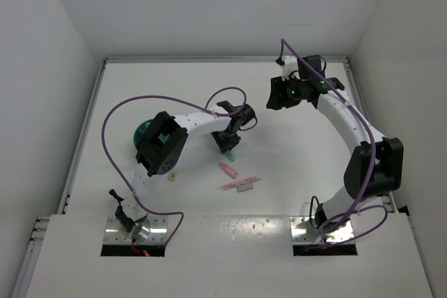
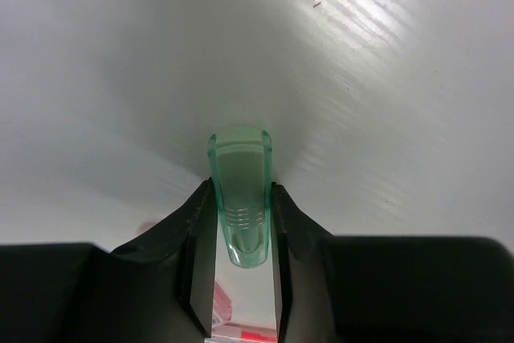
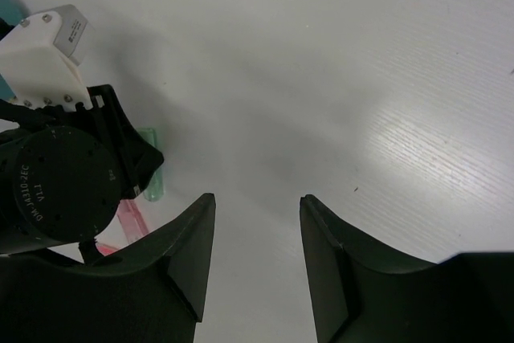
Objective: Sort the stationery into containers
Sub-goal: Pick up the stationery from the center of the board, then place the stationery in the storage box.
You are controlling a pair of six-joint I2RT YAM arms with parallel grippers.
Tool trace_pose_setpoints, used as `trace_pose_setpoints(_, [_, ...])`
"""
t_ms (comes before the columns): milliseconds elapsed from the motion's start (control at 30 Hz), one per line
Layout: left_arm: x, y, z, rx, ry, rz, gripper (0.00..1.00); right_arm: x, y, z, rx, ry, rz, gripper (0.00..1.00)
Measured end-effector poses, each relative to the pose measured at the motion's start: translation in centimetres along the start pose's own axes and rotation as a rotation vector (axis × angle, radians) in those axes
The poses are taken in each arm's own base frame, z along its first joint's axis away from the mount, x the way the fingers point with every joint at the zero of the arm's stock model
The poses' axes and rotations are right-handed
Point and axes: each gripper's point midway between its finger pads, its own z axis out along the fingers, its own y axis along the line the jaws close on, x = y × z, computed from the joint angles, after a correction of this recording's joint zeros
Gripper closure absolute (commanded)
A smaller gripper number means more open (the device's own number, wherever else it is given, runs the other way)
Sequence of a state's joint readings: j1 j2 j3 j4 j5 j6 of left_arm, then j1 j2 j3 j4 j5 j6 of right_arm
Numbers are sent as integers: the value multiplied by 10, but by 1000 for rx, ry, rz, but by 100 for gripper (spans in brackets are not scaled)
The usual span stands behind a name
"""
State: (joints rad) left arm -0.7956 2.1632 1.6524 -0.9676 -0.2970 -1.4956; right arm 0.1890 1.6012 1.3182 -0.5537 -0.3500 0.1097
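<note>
The left gripper (image 2: 239, 202) is clamped narrowly on the green piece (image 2: 239, 168), its black fingers (image 2: 197, 234) pressing both flat sides. The piece's long axis runs up and down the wrist frame, in line with the fingers, and its narrow rounded tip points to the bottom of the frame, back between the fingers. It is short, translucent green plastic with smooth faces, a thicker rim and a few fine ridges across its middle. In the top view it sits near frame centre. Below it and a little right lie a pink piece (image 1: 228, 169) and a thin red pen (image 1: 237, 185), and a tiny beige eraser (image 1: 172, 176) lies lower left. The teal cup (image 1: 143, 132) sits at centre left, partly behind the left arm. The right gripper (image 3: 257, 234), at upper right of the top view, hangs wide apart holding nothing. The table is white with fine ribbing.
</note>
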Motion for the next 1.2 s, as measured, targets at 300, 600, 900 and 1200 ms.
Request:
trace_pose_setpoints(300, [-68,-6,-101,200,-239,109,100,1,9,0,-66,0,-17,81])
trace_pose_setpoints(600, [-196,158,-220,319,-804,-22,100,16,39,-1,-284,29,-137,65])
trace_pose_setpoints(900, [-248,259,-187,7,-927,-111,100,45,53,10,-434,128,-111,80])
trace_pose_setpoints(1200, [-249,283,-115,-114,-805,-138,100,48,54,9,-448,137,-112,78])
